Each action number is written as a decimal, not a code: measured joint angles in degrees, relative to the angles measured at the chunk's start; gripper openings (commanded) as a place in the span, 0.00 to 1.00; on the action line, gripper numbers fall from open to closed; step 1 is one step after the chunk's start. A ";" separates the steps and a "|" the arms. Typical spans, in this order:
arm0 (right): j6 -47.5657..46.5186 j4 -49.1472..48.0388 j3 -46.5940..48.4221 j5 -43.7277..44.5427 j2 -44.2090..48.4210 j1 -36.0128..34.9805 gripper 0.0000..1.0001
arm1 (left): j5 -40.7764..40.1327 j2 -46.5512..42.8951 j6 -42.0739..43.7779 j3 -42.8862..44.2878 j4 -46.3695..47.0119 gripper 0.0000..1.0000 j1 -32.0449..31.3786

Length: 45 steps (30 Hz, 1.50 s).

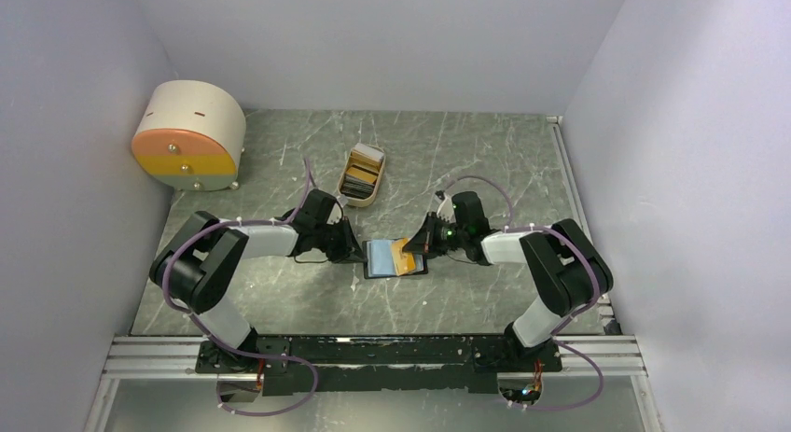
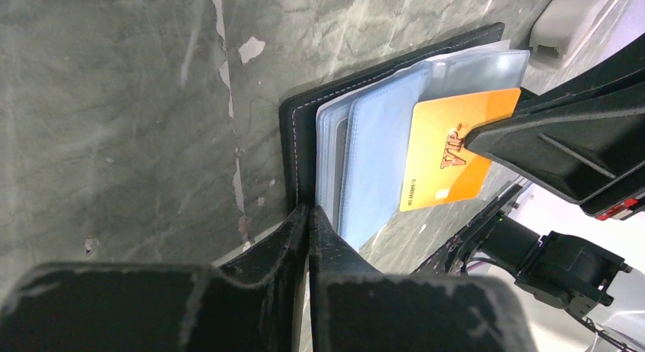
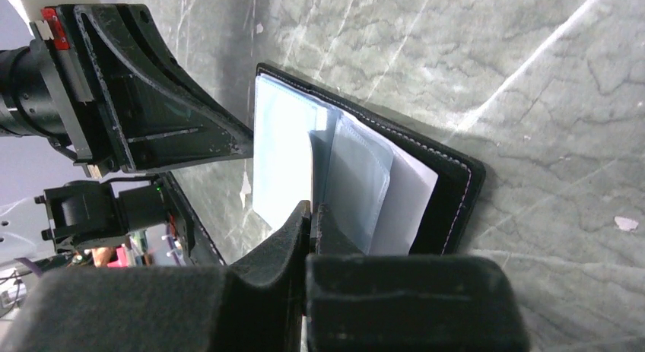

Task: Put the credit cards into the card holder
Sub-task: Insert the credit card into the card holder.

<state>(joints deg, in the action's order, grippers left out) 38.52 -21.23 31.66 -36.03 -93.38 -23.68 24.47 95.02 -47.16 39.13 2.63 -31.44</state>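
Closest to the lens in the left wrist view, the left gripper (image 2: 308, 219) has its black fingers clenched together on the near edge of the card holder (image 2: 298, 139), where the black cover meets the clear sleeves. That holder lies open on the green marbled table (image 2: 114, 101), at mid-table between the two arms, with its glossy blue-grey pockets (image 3: 281, 162) fanned upward. From the right side, the right gripper (image 3: 310, 215) is pinched tight on a golden-yellow card (image 2: 445, 150) printed with "VIP". It grasps the card at its right end, and the card slants down onto the open pockets. Whether the card's leading edge is already inside a sleeve cannot be told. In the right wrist view the card shows only edge-on between the fingers. Just beyond the holder and slightly left sits a beige tray (image 1: 364, 202) holding the remaining credit cards (image 1: 360, 177) stacked on edge. A beige-and-orange round box (image 1: 191, 124) stands in the far left corner, well apart from everything else.
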 measured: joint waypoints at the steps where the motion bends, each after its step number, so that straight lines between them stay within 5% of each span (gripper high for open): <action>1: 0.24 -0.20 -0.31 -0.02 0.15 0.00 0.00 | 0.02 0.00 0.00 0.00 0.02 0.12 0.00; 45: 11.98 -14.71 -6.19 1.99 -1.40 0.66 0.00 | 0.81 0.46 0.04 -0.26 1.07 0.13 0.09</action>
<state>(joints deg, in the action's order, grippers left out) 50.50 -35.94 25.47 -34.04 -94.78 -23.03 25.28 95.48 -47.11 38.87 3.70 -31.35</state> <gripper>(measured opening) 0.010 0.133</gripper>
